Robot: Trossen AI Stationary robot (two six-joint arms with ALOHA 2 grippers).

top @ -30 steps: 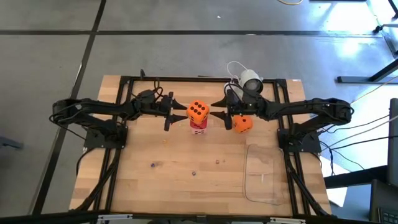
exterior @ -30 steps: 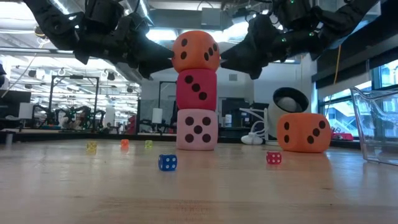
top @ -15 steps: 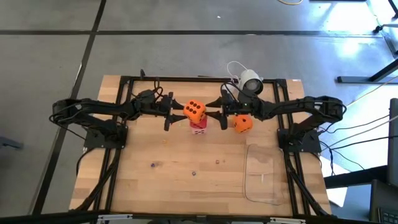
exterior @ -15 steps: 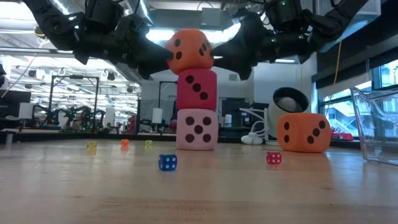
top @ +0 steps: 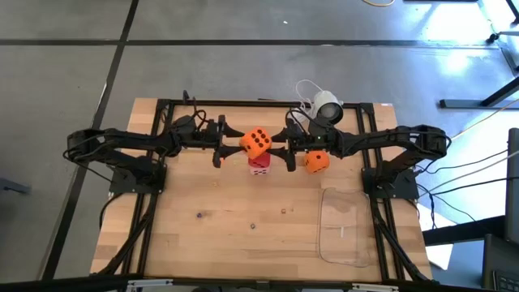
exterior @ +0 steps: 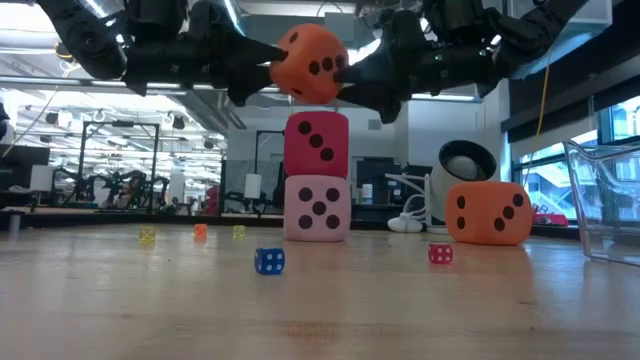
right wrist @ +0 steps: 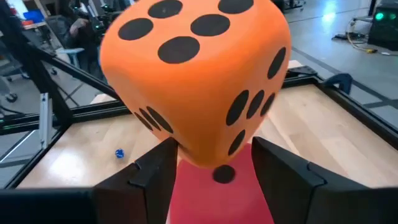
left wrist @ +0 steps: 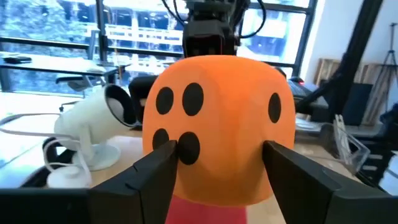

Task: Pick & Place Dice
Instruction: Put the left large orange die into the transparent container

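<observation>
Both my grippers meet at one orange die (exterior: 308, 64): my left gripper (top: 230, 143) and my right gripper (top: 280, 147) press it from opposite sides with fingers spread to its width, holding it tilted just above the red die (exterior: 316, 143), which stands on the pale pink die (exterior: 317, 208) at the table's (top: 243, 235) middle. Off to the right of that stack the second orange die (exterior: 487, 212) sits on the wood beside the white camera (exterior: 461, 172)
</observation>
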